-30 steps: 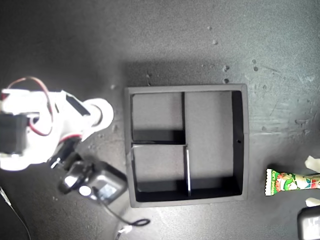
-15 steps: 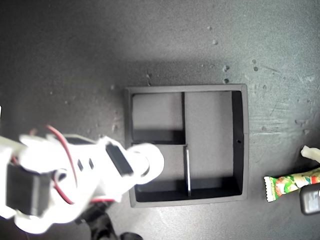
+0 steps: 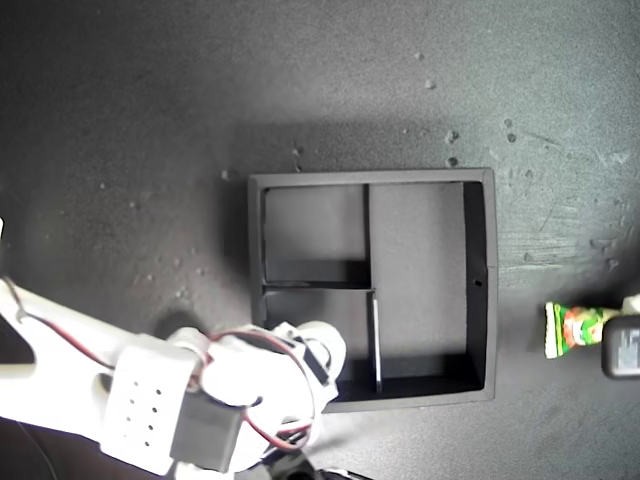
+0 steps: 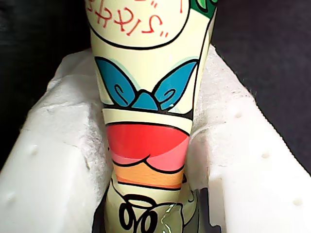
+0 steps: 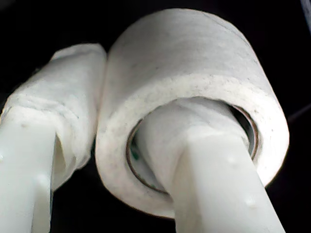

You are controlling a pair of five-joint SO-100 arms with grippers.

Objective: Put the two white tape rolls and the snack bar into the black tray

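The black tray sits mid-table in the exterior view, and all three of its compartments look bare. One white tape roll is in my second gripper, which is shut on its wall with one finger through the hole. In the exterior view that tape roll hangs over the tray's lower-left corner. The other tape roll is out of view. My first gripper is shut on the snack bar. At the exterior view's right edge, only the snack bar's green end shows.
The second arm's white body with red wires fills the exterior view's lower left. A dark block rides beside the snack bar at that view's right edge. Small pale specks dot the dark table behind the tray.
The second arm has swung from the exterior view's left, down and across to the tray's lower-left corner, carrying the roll. The snack bar has shifted slightly right and now looks shorter.
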